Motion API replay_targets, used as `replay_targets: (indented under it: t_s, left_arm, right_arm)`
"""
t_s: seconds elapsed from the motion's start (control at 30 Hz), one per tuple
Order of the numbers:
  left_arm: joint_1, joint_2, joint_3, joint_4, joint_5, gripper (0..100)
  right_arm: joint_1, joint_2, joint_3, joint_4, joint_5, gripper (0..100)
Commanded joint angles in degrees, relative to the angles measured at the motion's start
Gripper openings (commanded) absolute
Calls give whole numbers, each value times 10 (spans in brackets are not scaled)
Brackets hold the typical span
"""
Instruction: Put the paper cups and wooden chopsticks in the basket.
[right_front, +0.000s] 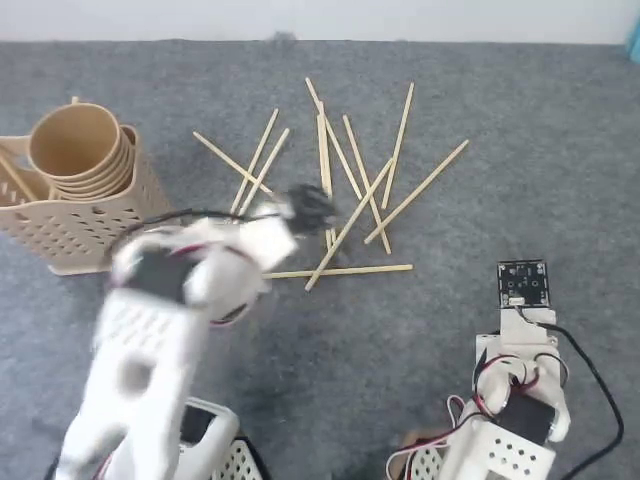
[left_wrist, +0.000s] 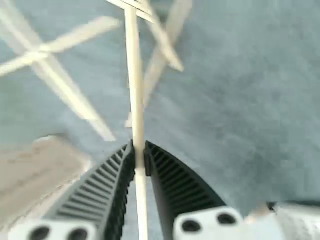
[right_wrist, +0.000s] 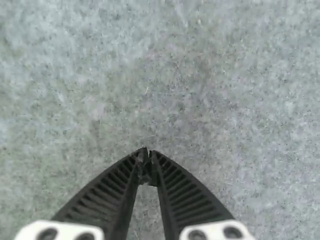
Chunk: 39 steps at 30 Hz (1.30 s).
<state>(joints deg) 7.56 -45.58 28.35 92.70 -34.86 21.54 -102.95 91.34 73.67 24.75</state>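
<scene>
Seeing my L tool (left_wrist: 139, 149) pinching one chopstick (left_wrist: 133, 75), other chopsticks (right_front: 401, 130) scattered nearby; R tool (right_wrist: 146, 154) closed w/ nothing in it, over grey worktop (right_wrist: 225, 75).

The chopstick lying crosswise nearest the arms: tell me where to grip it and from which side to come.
Grip the crosswise chopstick on its bare half toward the right arm, away from the slanted chopstick crossing its other half. It lies flat on the mat, so come straight down, closing across its thin width. The right end effector, shut and empty, looks farther off than the left.
</scene>
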Motion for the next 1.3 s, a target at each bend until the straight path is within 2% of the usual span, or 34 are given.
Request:
replay_targets:
  t_s: [0.0, 0.13, 0.23, 0.5, 0.63, 0.8, 0.93, 1.27]
  left_arm:
    - [-84, -90, -72, -15, 53, 14]
    - [-197, -103, -131, -91, 86, 14]
    - [-268, -104, -146, -178, 130, 14]
    - [-425, -102, -99, -470, 341, 14]
    - [-474, -101, -42, -617, 421, 14]
    - [-490, -92, 67, -794, 424, 15]
    - [-491, -29, 80, -824, 424, 15]
    - [-543, 184, -11, -823, 427, 16]
  right_arm:
    - [7, -9, -4, 1, 8, 8]
    - [8, -9, -4, 2, 8, 8]
    - [8, -9, -4, 2, 8, 8]
    - [9, -9, -4, 2, 8, 8]
    - [9, -9, -4, 2, 8, 8]
    - [11, -9, -4, 6, 8, 8]
    - [11, -9, -4, 6, 8, 8]
    - [11, -9, -4, 6, 8, 8]
